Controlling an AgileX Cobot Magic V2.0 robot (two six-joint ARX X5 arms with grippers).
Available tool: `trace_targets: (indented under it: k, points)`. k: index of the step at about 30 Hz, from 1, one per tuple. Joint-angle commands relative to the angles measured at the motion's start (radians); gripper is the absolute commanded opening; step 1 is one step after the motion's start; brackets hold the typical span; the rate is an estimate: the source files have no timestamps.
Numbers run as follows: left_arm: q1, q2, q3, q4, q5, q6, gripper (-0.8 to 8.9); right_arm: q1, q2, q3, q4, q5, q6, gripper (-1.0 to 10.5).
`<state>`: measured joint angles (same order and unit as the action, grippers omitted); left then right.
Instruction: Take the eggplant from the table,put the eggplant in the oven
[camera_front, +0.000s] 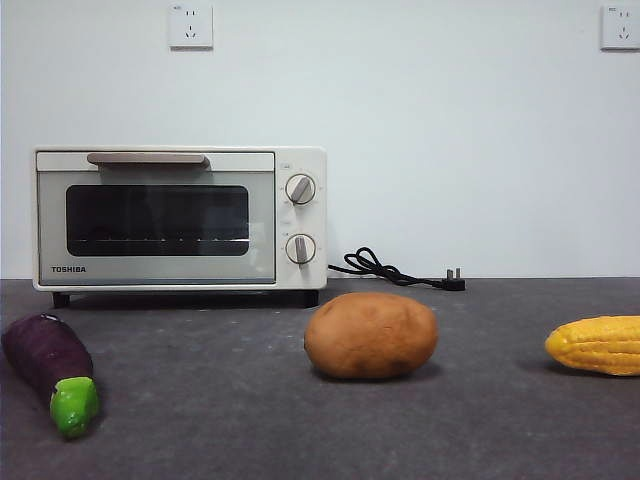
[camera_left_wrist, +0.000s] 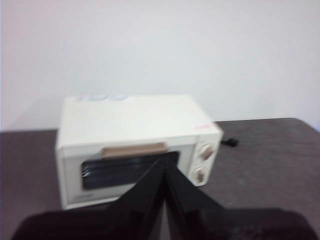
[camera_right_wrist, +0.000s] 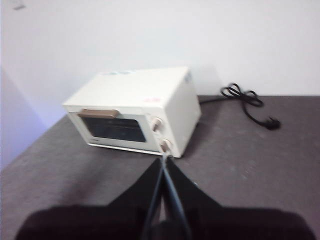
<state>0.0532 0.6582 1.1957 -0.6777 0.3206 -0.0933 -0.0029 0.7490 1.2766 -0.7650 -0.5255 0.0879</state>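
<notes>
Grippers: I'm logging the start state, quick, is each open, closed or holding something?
Left gripper: closed, holding nothing.
Right gripper: closed, holding nothing.

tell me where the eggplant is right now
In the front view the eggplant lies on the table at the near left, in front of the closed oven and left of the potato. Neither wrist view shows it.

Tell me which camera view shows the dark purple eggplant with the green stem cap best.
The front view. There the dark purple eggplant with its bright green stem cap lies whole and unobstructed on the dark grey table, in front of the cream-white toaster oven. Neither wrist view shows it; both show only the oven and table.
</notes>
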Motion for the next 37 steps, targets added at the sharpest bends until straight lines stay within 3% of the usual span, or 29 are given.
trace_targets:
  k: [1,10,21,27,29,37]
  points:
    - [-0.022,0.040,0.090,-0.026,0.031,0.023,-0.05,0.028,0.050,0.098,-0.030,-0.025,-0.014,-0.1]
    - [-0.086,0.125,0.255,-0.140,0.046,0.079,-0.05,0.182,0.188,0.349,-0.206,-0.062,-0.045,-0.1]
    - [-0.107,0.148,0.257,-0.171,0.047,0.101,-0.05,0.308,0.231,0.409,-0.261,-0.064,-0.045,0.0]
    - [-0.107,0.159,0.257,-0.170,0.047,0.101,-0.05,0.332,0.235,0.410,-0.245,-0.175,-0.044,0.1]
    - [-0.107,0.166,0.257,-0.170,0.046,0.101,-0.05,0.332,0.237,0.409,-0.234,-0.209,-0.044,0.7]
    - [-0.107,0.208,0.257,-0.165,0.046,0.101,-0.05,0.364,0.243,0.409,-0.217,-0.245,-0.042,5.3]
